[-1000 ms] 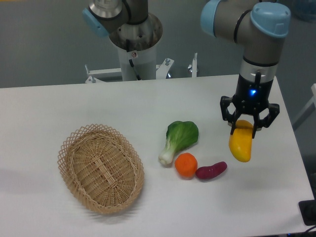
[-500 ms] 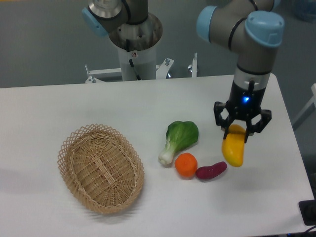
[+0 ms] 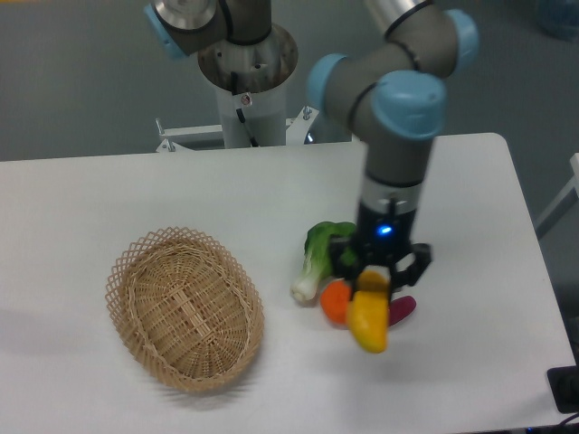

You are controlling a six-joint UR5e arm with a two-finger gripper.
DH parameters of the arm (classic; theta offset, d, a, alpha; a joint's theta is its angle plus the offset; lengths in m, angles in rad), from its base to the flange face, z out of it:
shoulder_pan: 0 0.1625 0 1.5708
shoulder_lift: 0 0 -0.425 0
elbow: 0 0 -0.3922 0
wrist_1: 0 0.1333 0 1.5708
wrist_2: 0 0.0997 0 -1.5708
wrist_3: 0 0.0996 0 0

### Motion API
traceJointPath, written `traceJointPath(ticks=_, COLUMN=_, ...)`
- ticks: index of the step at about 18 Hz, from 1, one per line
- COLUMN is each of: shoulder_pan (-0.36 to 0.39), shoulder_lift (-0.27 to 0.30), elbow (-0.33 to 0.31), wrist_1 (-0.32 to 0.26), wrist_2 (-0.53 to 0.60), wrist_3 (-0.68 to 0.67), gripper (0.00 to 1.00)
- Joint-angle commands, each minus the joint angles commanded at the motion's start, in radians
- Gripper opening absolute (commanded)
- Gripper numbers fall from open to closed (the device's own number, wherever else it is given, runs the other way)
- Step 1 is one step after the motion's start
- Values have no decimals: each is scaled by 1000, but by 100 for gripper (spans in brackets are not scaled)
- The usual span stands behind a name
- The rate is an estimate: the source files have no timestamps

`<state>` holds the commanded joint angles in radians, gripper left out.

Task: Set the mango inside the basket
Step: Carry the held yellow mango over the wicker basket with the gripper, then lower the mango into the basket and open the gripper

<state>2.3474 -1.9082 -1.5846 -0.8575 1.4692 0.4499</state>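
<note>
The mango [image 3: 367,322] is shown pinched at its upper end by the pincer [image 3: 372,279], hanging with its long axis near vertical above the desk [image 3: 136,190], while the basket [image 3: 185,307] lies well apart toward the picture's left.

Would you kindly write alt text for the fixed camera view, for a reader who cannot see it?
A robot arm's tool holds a yellow mango above a white table, in front of an orange, a purple sweet potato and a leafy green. An empty wicker basket sits to the left.
</note>
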Motion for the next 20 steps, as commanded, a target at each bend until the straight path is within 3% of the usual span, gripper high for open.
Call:
traceJointPath(ticks=5, shoulder_pan=-144, shoulder_lift=-9, elbow=-52, wrist_1=11, wrist_2=49, wrist_3=-112, gripper=41)
traceJointPath(ticks=9, shoulder_pan=-203, shoulder_lift=-12, elbow=-126, wrist_1=35, wrist_2=59, wrist_3=-122, gripper=41)
traceJointPath(ticks=13, shoulder_pan=-237, shoulder_lift=-89, elbow=-133, wrist_1=80, wrist_2=131, wrist_3=-108, gripper=41)
traceJointPath(ticks=20, shoulder_pan=-244, shoulder_lift=-104, elbow=-138, wrist_1=92, wrist_2=138, wrist_3=-106, gripper=45)
